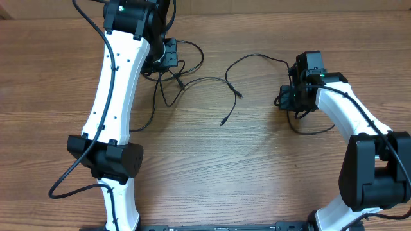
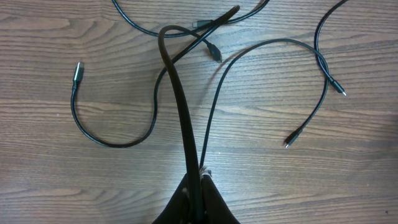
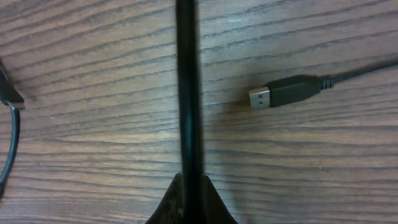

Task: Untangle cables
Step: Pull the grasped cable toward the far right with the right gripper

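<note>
Several thin black cables lie in loose loops across the middle of the wooden table. My left gripper is at the back left, over a crossing of cords. In the left wrist view it is shut on a black cable that runs up and away, with loose plug ends around it. My right gripper is at the right, beside a small cable loop. In the right wrist view it is shut on a black cable beside a USB plug.
The left arm reaches from the front edge to the back of the table. The right arm curves in from the front right. Another plug end lies at the left edge of the right wrist view.
</note>
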`<state>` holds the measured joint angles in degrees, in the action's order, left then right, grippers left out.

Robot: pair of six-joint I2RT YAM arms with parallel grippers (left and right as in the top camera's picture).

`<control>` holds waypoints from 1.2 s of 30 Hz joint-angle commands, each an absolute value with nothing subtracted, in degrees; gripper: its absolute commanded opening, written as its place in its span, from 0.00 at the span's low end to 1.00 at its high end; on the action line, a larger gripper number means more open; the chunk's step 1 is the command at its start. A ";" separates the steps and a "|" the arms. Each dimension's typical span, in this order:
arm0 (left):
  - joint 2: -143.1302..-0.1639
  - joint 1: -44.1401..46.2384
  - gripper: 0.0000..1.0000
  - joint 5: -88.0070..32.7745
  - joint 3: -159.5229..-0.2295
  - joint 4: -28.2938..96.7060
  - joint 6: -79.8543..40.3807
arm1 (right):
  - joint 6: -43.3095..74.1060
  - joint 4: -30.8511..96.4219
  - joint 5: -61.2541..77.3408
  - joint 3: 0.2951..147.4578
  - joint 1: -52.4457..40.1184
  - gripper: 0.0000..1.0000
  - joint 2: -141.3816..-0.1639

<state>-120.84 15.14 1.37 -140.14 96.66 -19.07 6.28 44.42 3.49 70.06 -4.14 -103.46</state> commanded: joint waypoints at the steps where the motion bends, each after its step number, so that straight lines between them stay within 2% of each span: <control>1: -119.98 15.40 0.04 1.96 -139.96 96.79 -17.96 | 6.90 44.58 2.92 72.27 -3.86 0.04 -103.46; 6: -119.98 15.40 0.04 1.96 -139.96 96.77 -17.96 | 8.82 49.82 -0.64 83.74 -1.10 0.04 -101.58; 14: -119.98 15.40 0.04 1.96 -139.96 96.71 -17.96 | 9.61 59.94 -8.95 114.87 7.81 0.04 -99.31; 18: -119.98 15.40 0.04 1.98 -139.96 96.62 -17.93 | 10.96 61.49 -10.44 124.55 12.25 0.04 -99.22; 29: -119.98 15.35 0.04 2.13 -139.96 96.60 -17.72 | 14.79 62.24 -16.19 127.90 18.68 0.04 -98.96; 36: -119.98 15.35 0.04 2.11 -139.96 96.66 -17.74 | 14.81 68.99 -17.58 127.02 19.97 0.04 -100.75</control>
<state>-120.84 15.14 1.39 -140.14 96.64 -19.05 13.96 68.07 -15.92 127.48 19.44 -99.24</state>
